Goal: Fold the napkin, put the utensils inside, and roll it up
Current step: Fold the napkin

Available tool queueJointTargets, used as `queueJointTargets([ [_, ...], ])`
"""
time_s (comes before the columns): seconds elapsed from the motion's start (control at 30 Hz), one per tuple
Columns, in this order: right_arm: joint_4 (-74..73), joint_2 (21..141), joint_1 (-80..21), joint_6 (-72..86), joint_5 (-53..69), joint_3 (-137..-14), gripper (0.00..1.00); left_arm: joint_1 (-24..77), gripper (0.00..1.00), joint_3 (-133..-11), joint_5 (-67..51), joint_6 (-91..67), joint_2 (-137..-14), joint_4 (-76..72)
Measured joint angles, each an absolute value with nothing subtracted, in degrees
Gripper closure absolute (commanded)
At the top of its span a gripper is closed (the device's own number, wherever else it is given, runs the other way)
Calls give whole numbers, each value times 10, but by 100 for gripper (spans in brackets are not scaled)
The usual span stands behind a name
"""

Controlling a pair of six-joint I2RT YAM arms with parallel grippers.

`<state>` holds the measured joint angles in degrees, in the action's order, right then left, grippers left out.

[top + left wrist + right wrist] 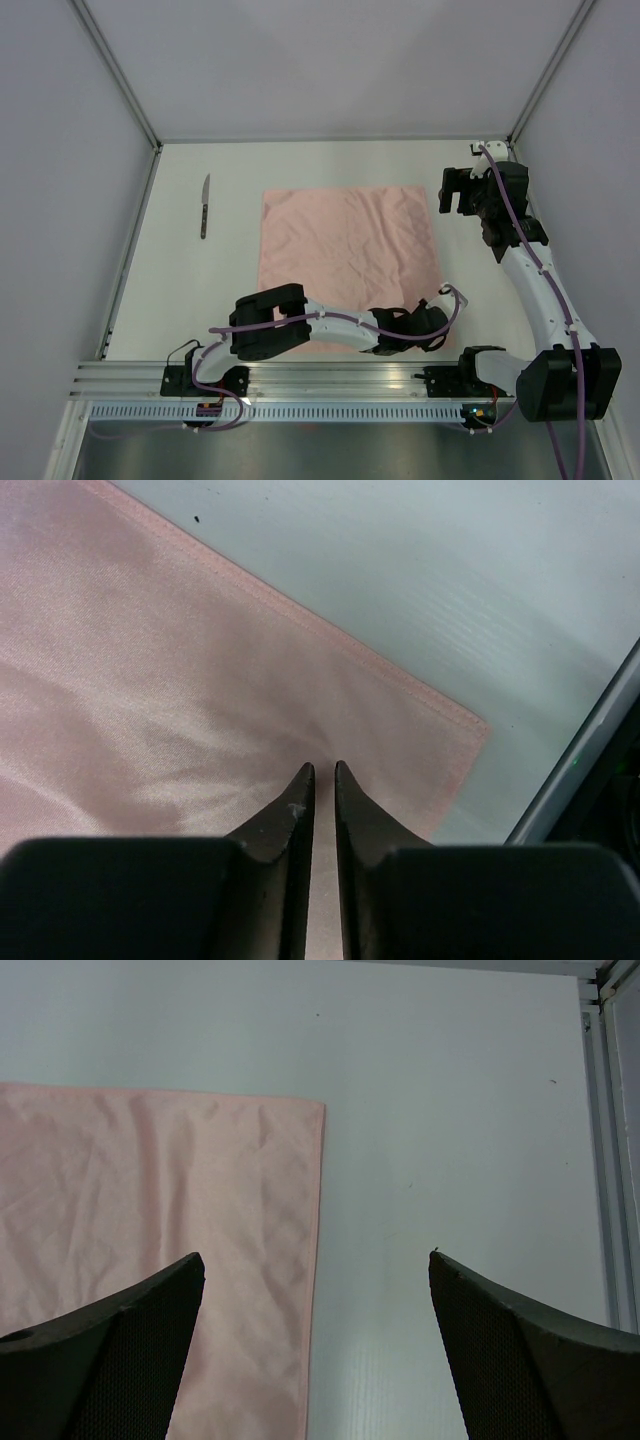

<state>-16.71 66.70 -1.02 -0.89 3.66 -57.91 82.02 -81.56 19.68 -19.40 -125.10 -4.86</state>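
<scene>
napkin (345, 250) near edge: under left arm (330, 325) | knife (204, 205): detail too small

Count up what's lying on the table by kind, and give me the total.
napkin, salmon-pink cloth: 1
knife: 1
Total: 2

Camera setup: one overhead, two wrist.
Overhead looks down from behind; left wrist sits close, right wrist higher; all share the napkin (345, 260).
</scene>
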Motion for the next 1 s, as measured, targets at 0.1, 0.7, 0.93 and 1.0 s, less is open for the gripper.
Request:
queueJointTargets([
  [0.1, -167, 667, -10, -9, 38, -579, 2, 816, 86, -813, 200, -193, -1251, -51],
  [0.7, -167, 667, -10, -11, 41, -579, 2, 762, 85, -740, 199, -183, -1212, -96],
  [0.93, -167, 667, -10, -13, 41, -579, 2, 762, 79, -716, 193, -155, -1198, -107],
  [1.0, -167, 667, -10, -13, 41, -579, 2, 760, 77, -712, 191, -144, -1195, -108],
])
